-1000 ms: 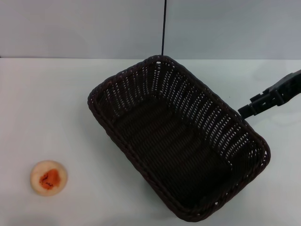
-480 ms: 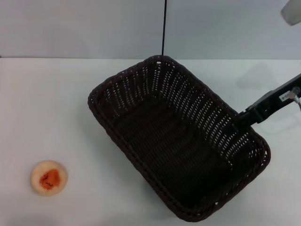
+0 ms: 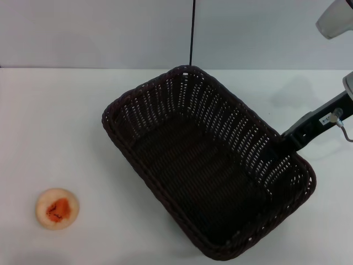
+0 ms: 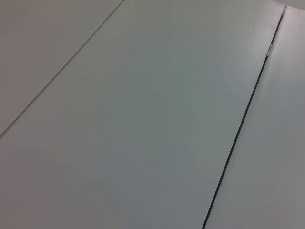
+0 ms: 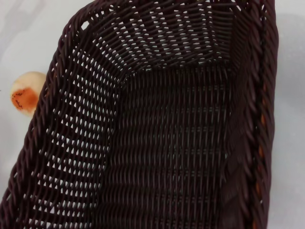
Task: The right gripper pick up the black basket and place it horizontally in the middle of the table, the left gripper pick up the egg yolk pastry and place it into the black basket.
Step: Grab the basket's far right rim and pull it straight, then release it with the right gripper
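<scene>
**Right gripper at the basket's rim**

The black basket (image 3: 207, 165) lay diagonally on the white desk (image 3: 66, 127). The right gripper (image 3: 285, 142) met its right long rim; whether its jaws had closed could not be told. The egg yolk pastry (image 3: 57, 208) sat well apart, near the desk's left front.

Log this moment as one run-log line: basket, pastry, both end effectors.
right end effector: at black basket right rim, grip unclear | basket: diagonal on table | egg yolk pastry: on table, left of basket | left end effector: out of view
</scene>
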You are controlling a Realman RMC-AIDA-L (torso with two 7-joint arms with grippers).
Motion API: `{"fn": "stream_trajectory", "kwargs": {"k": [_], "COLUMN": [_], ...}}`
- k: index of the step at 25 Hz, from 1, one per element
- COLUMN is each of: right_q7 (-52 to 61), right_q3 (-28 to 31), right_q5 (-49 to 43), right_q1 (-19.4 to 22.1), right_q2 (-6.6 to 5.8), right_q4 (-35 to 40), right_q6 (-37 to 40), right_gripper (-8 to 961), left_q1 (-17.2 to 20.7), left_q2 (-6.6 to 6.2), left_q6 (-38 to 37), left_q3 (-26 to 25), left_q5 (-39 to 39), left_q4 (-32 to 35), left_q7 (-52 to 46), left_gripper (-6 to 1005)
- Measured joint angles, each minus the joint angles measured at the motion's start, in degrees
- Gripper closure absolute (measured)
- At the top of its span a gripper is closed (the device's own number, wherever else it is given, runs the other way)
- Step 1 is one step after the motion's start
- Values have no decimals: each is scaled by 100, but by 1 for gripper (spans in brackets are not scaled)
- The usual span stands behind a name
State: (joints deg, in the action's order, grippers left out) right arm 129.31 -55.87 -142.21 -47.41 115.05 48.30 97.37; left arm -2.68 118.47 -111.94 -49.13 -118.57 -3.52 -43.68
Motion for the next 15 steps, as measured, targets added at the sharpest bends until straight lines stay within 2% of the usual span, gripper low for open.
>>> {"fn": "stream_trajectory", "kwargs": {"k": [6,15], "right_q7": [-82,-251], "right_q3": [-3,253], "right_q5": [0,236], "right_q1": [43,167], "right_q2": [0,-8], "right_q4": [-8,123], "right_q6": [-2,16], "right_gripper": [737,743], "left_q1": [-7,-45], "left_q2": [0,0], "left_q6": [5,14], "left_q3": [0,0], "left_q5": [7,21], "left_q4": [0,-8], "left_q7": [0,-1], "left_gripper": [260,260]}}
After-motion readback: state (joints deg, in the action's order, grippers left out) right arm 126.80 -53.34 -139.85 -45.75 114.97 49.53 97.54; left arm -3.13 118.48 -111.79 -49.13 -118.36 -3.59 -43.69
